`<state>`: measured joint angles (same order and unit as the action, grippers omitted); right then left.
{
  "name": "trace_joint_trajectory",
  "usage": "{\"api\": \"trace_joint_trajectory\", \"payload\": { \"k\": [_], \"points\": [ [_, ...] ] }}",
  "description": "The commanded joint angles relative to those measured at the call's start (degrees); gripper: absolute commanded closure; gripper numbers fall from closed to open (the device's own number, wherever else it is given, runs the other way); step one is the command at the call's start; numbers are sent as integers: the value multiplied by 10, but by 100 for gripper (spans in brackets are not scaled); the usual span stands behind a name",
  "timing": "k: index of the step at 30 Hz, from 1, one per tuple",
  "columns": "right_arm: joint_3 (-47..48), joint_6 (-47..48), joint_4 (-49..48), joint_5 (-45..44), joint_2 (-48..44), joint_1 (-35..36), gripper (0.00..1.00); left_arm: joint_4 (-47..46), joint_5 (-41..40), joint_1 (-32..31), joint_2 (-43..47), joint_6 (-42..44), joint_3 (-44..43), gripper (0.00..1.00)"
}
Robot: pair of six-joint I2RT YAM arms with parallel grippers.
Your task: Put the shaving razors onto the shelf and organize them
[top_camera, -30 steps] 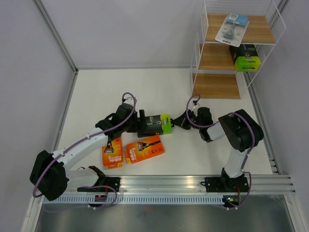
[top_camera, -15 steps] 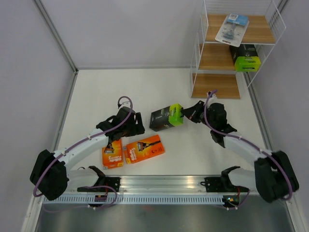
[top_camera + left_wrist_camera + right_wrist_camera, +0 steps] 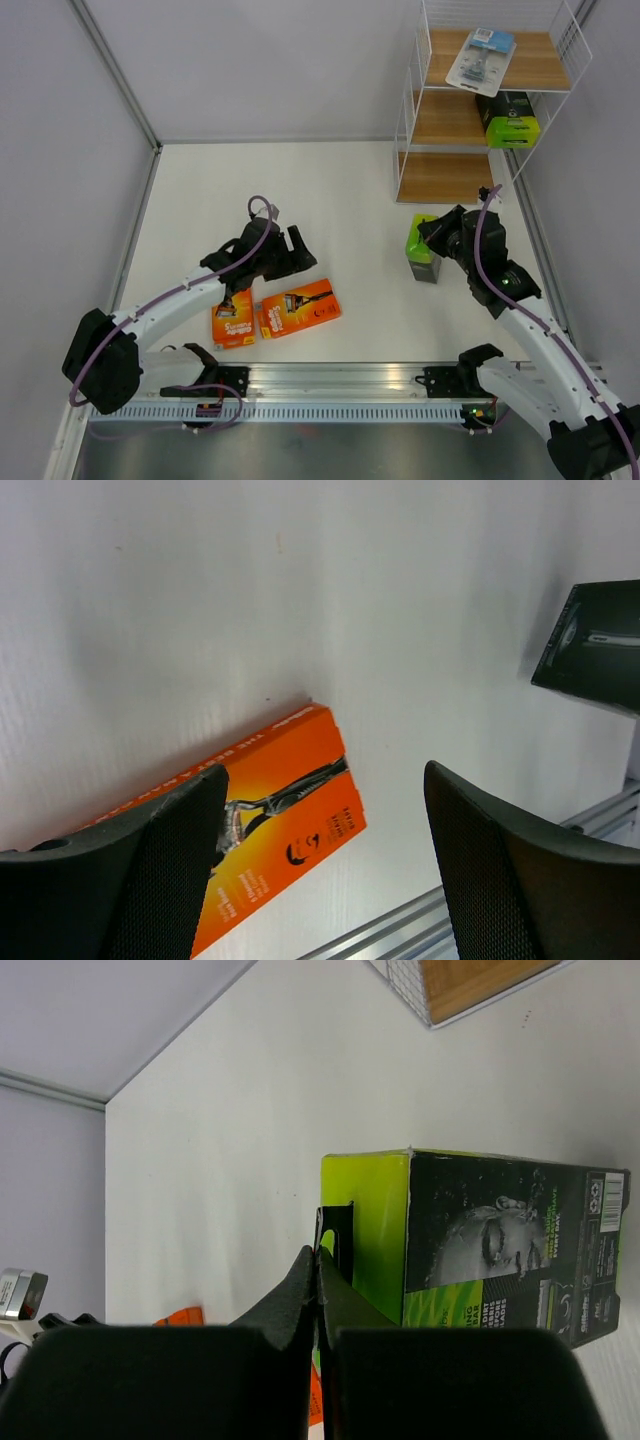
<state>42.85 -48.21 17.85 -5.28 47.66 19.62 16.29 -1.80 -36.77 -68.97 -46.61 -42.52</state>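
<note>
The left arm reaches forward and low, angled toward the middle, its gripper spread wide with nothing between the fingers. The right arm stretches forward with its elbow bent, its gripper pinched tight on the end tab of a box.

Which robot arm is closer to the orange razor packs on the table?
The left. The left gripper hovers just beyond the orange packs, jaws open. The right gripper is far to their right, near the shelf, shut on the black and green box.
</note>
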Motion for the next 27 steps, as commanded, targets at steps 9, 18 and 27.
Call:
{"api": "trace_joint_trajectory", "payload": {
  "k": [9, 18, 27],
  "points": [
    [126, 104, 104, 83, 45, 1, 99, -86, 38, -92, 2, 53, -41, 16],
    [144, 194, 157, 114, 88, 1, 100, -86, 21, -106, 61, 100, -9, 15],
    [164, 214, 184, 123, 110, 1, 99, -101, 4, -106, 69, 53, 53, 15]
  ]
}}
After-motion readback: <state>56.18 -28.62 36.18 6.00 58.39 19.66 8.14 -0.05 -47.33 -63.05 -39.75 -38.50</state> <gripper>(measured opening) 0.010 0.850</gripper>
